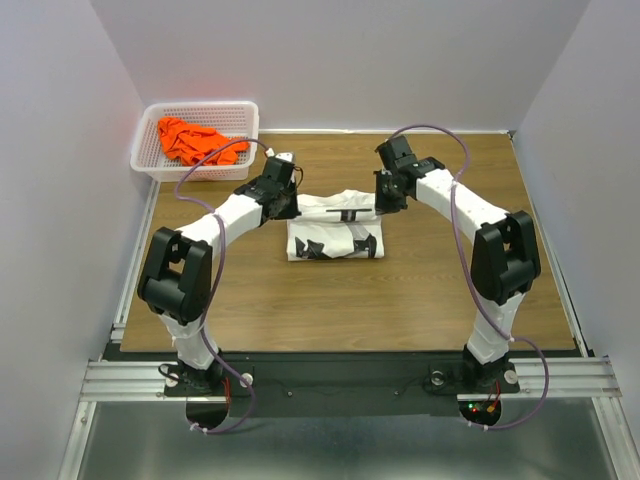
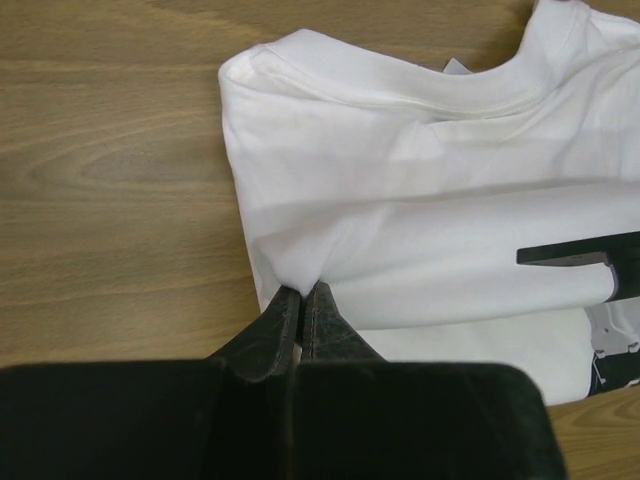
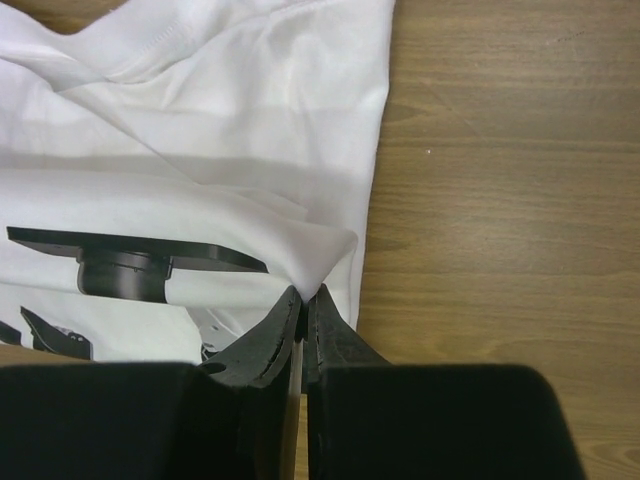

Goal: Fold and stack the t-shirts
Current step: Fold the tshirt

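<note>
A white t-shirt (image 1: 335, 226) with a black print lies partly folded on the wooden table (image 1: 420, 300). My left gripper (image 1: 287, 207) is shut on a pinch of its left edge; the left wrist view shows the cloth (image 2: 420, 200) rising into the closed tips (image 2: 302, 290). My right gripper (image 1: 383, 203) is shut on the shirt's right edge; the right wrist view shows the fabric (image 3: 200, 130) pinched at the tips (image 3: 303, 292). An orange t-shirt (image 1: 196, 140) lies crumpled in the white basket (image 1: 150, 152) at the back left.
The basket stands on the table's back left corner. Grey walls close in the back and both sides. Bare wood shows in front of the shirt and to its right.
</note>
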Motion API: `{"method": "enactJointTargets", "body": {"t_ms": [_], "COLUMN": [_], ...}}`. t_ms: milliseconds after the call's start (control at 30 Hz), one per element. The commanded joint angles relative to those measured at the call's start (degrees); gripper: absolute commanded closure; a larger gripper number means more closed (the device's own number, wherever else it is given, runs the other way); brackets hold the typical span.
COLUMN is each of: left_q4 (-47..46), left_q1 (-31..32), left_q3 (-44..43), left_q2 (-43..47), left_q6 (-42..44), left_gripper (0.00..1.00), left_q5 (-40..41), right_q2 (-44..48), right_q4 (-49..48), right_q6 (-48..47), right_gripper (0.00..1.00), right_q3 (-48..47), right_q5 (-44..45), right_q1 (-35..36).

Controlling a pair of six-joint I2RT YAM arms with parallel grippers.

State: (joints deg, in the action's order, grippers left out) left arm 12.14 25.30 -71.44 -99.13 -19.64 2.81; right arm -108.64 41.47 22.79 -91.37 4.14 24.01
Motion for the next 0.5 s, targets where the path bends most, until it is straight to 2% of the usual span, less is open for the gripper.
{"method": "enactJointTargets", "body": {"t_ms": [0,200,233,333,367,400,433,467], "left_q4": [-2.12,-4.49,-4.32,-3.88,-3.44,-3.09,-2.48,-2.21], "left_q1": [-0.25,-0.25,-0.25,-0.34,-0.34,-0.34,-0.34,-0.34], "left_q3": [-2.56,-3.09,-3.27,-3.36,-3.36,-3.27,-3.27,-2.92], "left_q2": [-2.02,-5.02,-5.19,-4.41,-3.36,-2.74,-2.04,-0.38], "left_q6": [1.97,3.82,3.82,3.12,2.85,2.24,1.89,1.62], "left_gripper": [0.95,0.91,0.89,0.82,0.74,0.71,0.6,0.54], "left_q5": [1.15,2.02,2.81,4.22,5.18,5.8,7.11,7.82], "right_q2": [0.01,-0.17,-0.26,0.96,1.58,2.37,4.03,5.01], "right_q4": [-3.59,-5.52,-5.79,-6.14,-6.14,-6.14,-6.23,-6.23], "right_q6": [1.91,3.67,3.76,3.76,3.41,3.32,2.97,2.01], "right_gripper": [0.99,0.96,0.85,0.69,0.64,0.63,0.6,0.59], "right_q3": [1.28,4.01,4.36,4.01,3.75,3.48,2.87,2.61], "right_q5": [3.67,5.61,5.61,5.35,5.35,4.74,4.21,3.69], "right_q1": [-0.63,-0.81,-0.81,-0.81,-0.81,-0.72,-0.72,-0.72]}}
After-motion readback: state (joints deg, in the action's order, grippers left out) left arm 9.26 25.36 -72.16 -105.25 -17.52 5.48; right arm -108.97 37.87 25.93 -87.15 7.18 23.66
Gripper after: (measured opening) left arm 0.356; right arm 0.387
